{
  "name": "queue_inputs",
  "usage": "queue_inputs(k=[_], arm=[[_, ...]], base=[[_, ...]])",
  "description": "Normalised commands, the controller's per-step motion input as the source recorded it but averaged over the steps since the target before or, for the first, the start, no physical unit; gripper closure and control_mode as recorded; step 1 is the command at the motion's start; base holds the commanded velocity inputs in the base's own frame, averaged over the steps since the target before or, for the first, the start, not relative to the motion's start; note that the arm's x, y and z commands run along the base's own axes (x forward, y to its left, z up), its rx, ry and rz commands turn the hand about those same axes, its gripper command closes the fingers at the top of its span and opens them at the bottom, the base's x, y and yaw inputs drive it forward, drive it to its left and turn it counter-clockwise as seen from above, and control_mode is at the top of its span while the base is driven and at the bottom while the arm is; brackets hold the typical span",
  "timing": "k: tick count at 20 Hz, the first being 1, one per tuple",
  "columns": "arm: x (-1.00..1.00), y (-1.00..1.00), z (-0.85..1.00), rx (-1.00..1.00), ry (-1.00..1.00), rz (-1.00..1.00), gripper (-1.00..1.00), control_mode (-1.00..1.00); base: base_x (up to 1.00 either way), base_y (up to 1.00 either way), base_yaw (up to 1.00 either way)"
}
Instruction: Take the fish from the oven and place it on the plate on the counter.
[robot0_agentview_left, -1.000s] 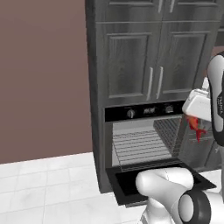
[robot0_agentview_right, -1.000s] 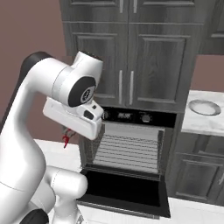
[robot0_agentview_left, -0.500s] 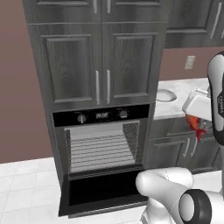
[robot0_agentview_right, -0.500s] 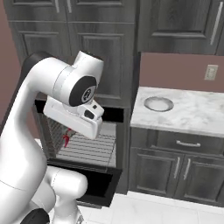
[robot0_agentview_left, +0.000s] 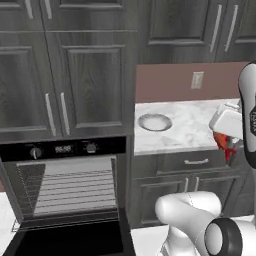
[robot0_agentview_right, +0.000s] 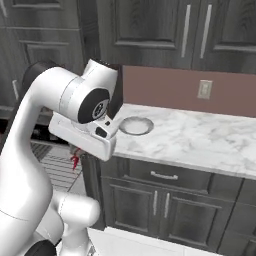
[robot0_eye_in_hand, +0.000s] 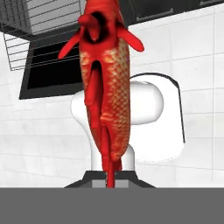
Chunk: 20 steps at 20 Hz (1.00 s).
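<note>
The red-orange fish (robot0_eye_in_hand: 107, 96) hangs from my gripper (robot0_eye_in_hand: 111, 177), which is shut on its tail end. From the left base view the fish (robot0_agentview_left: 223, 143) dangles under the gripper (robot0_agentview_left: 223, 135) in front of the counter's (robot0_agentview_left: 192, 125) right part, at about counter-edge height. The grey plate (robot0_agentview_left: 155, 121) lies on the counter to the left of the gripper. In the right base view the fish (robot0_agentview_right: 75, 160) hangs below the gripper (robot0_agentview_right: 77, 152), left of and lower than the plate (robot0_agentview_right: 135, 125). The black oven (robot0_agentview_left: 65, 150) stands with its door (robot0_agentview_left: 70, 240) folded down.
Dark cabinets (robot0_agentview_left: 90, 70) rise above the oven and hang over the counter (robot0_agentview_right: 200, 140). A drawer and cabinet doors (robot0_agentview_right: 165, 200) sit under the counter. An outlet (robot0_agentview_right: 204, 89) is on the brown wall. The oven's wire rack (robot0_eye_in_hand: 39, 35) and white floor tiles (robot0_eye_in_hand: 201, 52) lie below the hand.
The whole picture has shifted: the base has driven right, so the oven now lies at the left and the counter with the plate has come ahead. The fish stays gripped.
</note>
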Motion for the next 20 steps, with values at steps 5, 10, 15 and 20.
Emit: queue_inputs(k=[5,10,15,20], arm=[[0.00,0.00,0.00,0.00,0.00,0.00,1.00,1.00],[0.00,0.00,0.00,0.00,0.00,0.00,1.00,1.00],[0.00,0.00,0.00,0.00,0.00,0.00,1.00,1.00],[0.00,0.00,0.00,0.00,0.00,0.00,1.00,1.00]], base=[[0.54,-0.83,0.25],[0.48,-0.32,0.13],[0.56,0.00,0.01],[0.66,0.00,0.00]])
